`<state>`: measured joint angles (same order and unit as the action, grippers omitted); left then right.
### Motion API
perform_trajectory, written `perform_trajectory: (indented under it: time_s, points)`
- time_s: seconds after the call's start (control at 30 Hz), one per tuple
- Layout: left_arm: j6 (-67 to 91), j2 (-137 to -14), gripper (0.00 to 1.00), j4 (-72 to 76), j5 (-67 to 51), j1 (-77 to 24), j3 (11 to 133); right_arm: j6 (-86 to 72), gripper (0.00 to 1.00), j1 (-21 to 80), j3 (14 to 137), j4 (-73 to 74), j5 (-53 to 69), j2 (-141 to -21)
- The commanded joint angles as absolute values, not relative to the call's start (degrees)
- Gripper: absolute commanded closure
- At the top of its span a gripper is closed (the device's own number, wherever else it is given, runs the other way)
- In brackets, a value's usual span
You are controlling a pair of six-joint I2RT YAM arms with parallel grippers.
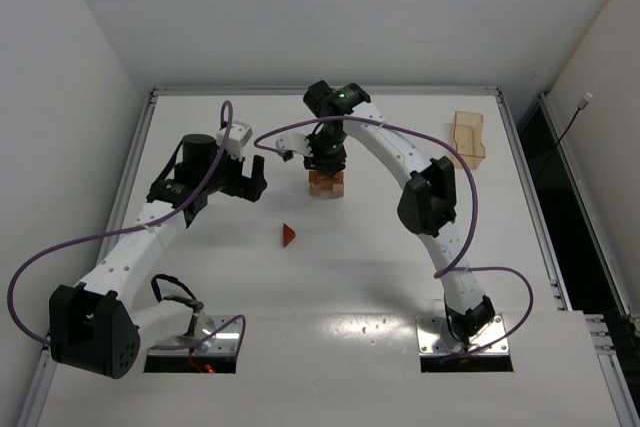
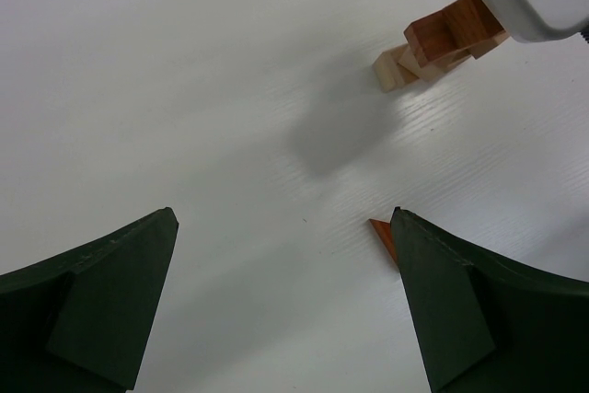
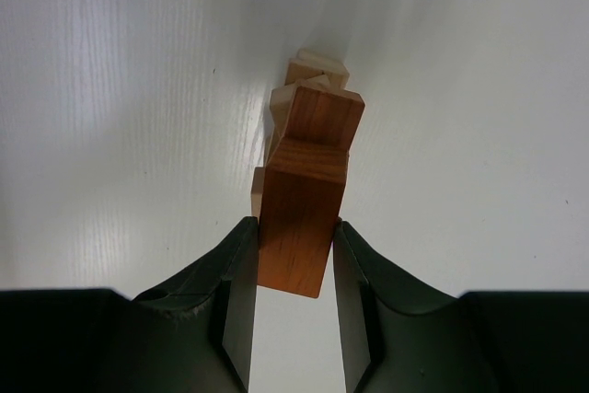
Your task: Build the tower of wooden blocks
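The right gripper [image 3: 293, 250] is clamped on 1 reddish-brown block [image 3: 302, 200], long axis pointing up the frame, seated on the wood block tower [image 1: 327, 185] at upper centre, while the left gripper [image 2: 285, 223], jaws apart and empty, appears nearer the loose triangular block [image 1: 288, 235] at the tower's lower left.

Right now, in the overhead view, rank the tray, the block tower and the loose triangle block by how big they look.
Largest: the tray.
Next: the block tower, partly hidden, so likely bigger than shown.
Smallest: the loose triangle block.
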<state>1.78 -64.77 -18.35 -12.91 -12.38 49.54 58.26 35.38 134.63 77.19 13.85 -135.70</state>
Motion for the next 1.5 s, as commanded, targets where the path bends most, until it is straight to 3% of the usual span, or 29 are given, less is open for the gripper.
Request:
perform_trajectory:
  time_s: [0.0,0.37,0.67,0.73,0.87,1.17,1.43,1.47]
  points:
    - [1.9,-64.5,0.0,-16.3,-14.2,-11.7,49.6,58.0,0.75,35.5,136.7,80.7,14.2,-136.7]
    - [1.9,-64.5,0.0,-16.3,-14.2,-11.7,49.6,57.5,0.54,35.5,137.2,80.7,15.4,-136.1]
    - [1.9,-64.5,0.0,-16.3,-14.2,-11.2,49.6,57.0,0.49,35.5,137.7,79.4,17.2,-134.8]
    - [1.4,-64.5,0.0,-16.8,-14.2,-11.2,49.6,55.6,0.44,35.5,137.7,78.3,17.8,-133.3]
    - [2.0,-63.9,0.0,-16.8,-14.2,-11.2,48.5,53.3,0.24,33.5,136.5,74.5,20.1,-128.9]
    - [4.0,-59.8,0.0,-20.4,-12.7,-13.9,43.3,45.6,0.21,28.6,134.6,67.9,27.7,-120.2]
    - [5.5,-59.7,0.0,-23.7,-14.5,-20.0,43.0,34.0,0.21,20.7,120.0,57.9,24.3,-109.0]
    - [6.9,-61.9,0.05,-24.3,-15.2,-20.6,44.3,31.0,0.21,19.3,116.5,57.0,24.3,-106.5]
